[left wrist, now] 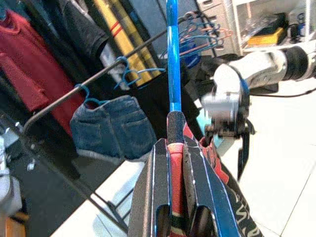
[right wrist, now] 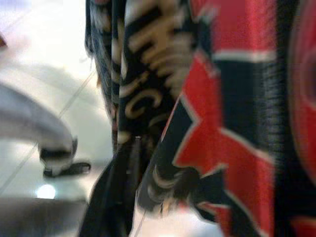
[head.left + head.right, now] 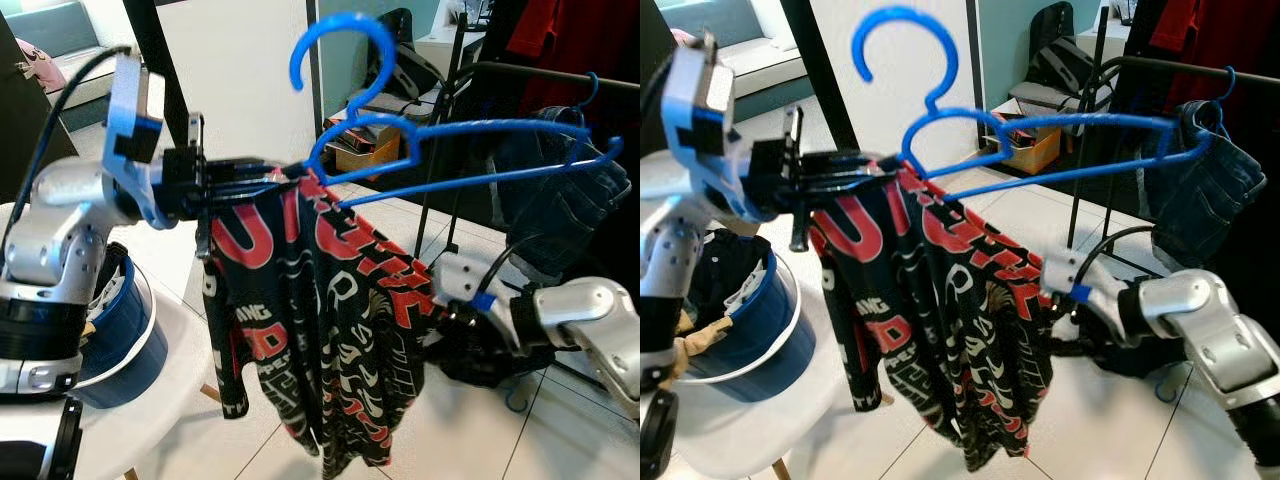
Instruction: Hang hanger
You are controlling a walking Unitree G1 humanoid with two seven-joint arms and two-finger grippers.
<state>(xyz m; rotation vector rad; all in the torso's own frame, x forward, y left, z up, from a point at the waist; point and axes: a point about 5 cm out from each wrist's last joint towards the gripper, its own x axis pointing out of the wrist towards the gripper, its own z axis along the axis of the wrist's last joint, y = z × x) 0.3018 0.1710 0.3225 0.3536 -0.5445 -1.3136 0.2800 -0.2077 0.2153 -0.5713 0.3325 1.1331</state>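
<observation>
1. Left gripper [image 3: 235,185]: fingers [image 1: 207,192] clamped on one end of the blue hanger [image 3: 470,150] and the fabric fold there; held at chest height.
2. Black-and-red garment [image 3: 320,320] drapes from the hanger, bunched toward the gripped end.
3. Right gripper [image 3: 455,325] is low, against the garment's hem side; finger state cannot be told (wrist view blurred, all cloth).
4. Step judged: still fitting the garment onto the hanger; hook [image 3: 335,45] not yet on the rail.
5. Next move calls for getting the garment's other shoulder onto the hanger's free end.
6. Left wrist view shows the rail's run and other hangers; head views show the hook.
</observation>
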